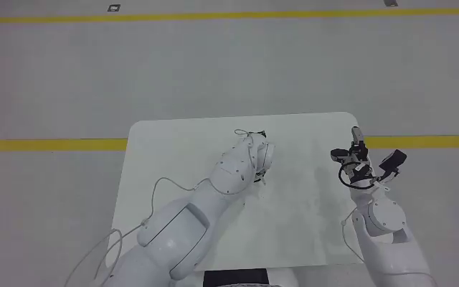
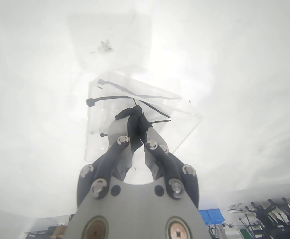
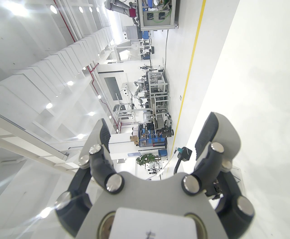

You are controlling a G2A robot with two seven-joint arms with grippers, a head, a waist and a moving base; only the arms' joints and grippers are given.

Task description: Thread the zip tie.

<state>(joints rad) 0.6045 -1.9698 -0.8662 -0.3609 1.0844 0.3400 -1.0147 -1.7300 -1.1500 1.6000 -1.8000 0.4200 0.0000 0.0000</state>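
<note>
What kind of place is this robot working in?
Likely a factory or robotics lab hall: a yellow floor line, framed machine cells with other robot arms behind, and a white work table.

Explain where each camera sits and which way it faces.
Top: above the arms, looking down at the table; both arms show.
Left wrist: on the left arm, facing zip ties in a clear box; the shut left gripper shows.
Right wrist: on the right arm, facing the hall; the open right gripper shows.
Shared: top and left wrist both show the table.
</note>
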